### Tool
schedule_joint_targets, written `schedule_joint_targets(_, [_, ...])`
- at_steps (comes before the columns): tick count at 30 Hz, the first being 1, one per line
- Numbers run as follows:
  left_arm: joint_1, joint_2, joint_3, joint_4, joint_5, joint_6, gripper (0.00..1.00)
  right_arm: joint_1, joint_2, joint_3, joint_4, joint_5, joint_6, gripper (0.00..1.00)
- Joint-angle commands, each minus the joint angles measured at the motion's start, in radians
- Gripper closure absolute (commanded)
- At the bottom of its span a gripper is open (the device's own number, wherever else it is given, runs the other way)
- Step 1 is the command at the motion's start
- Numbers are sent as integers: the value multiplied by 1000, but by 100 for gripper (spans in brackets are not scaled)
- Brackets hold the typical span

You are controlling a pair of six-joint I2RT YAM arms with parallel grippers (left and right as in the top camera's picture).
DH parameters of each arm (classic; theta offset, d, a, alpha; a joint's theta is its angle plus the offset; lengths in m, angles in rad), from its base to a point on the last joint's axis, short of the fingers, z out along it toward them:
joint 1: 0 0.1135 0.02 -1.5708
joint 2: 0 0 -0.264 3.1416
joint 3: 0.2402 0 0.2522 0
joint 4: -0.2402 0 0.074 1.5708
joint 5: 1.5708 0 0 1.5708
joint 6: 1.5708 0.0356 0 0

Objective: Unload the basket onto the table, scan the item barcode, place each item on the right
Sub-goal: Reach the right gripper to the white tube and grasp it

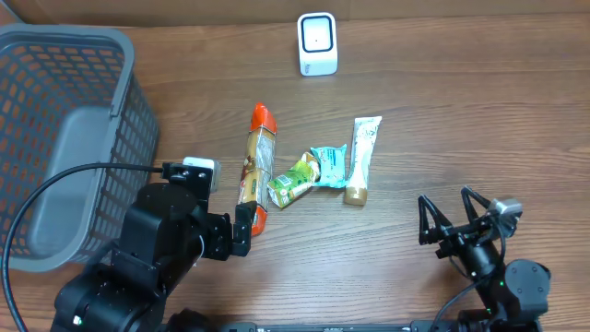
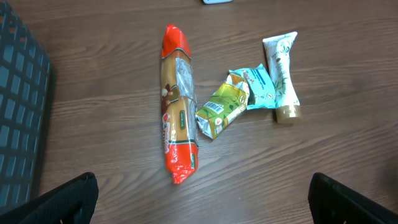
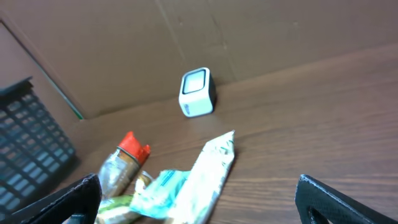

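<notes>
basket (image 1: 55,39): grey plastic mesh, at the far-left corner of the table (image 1: 461,111); not needed for the scan itself.

long packet (image 2: 176,102): clear sleeve with orange-red crimped ends, lying mid-table, its length running from far edge to near edge. likely light and crackly, the film slippery, the contents perhaps brittle. best taken across the middle of its width, not by a crimp.

tube (image 1: 362,159): white, gold cap toward the near edge, on the right of the group. soft-walled and light by the look of it; hold the body close to the cap, where it should be firmest.

scanner (image 1: 317,43): small white box at the middle of the far edge, well apart from the goods.

green pouch (image 2: 219,109): crumpled, against the long packet's right side, a barcode panel (image 2: 215,107) seemingly face up. soft and yielding; pinch a side edge and leave the code uncovered.

teal sachet (image 2: 256,87): between pouch and tube, touching both. thin, limp, hard to lift flat.

which item is meant cannot be told.

left gripper (image 2: 203,186): fingers spread fully apart, holding nothing, held high above the table.

right gripper (image 1: 448,210): fingers likewise wide apart, empty, toward the near-right corner, clear of every item.
</notes>
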Motion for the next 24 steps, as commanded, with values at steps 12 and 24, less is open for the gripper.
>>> schedule_joint_targets(12, [3,-3,-4,3,8,23,0,8,782,585,-240,-254,-3,0])
schedule_joint_targets(24, [3,-3,-4,2,8,23,0,22,1352,756,-156,-494,-11,12])
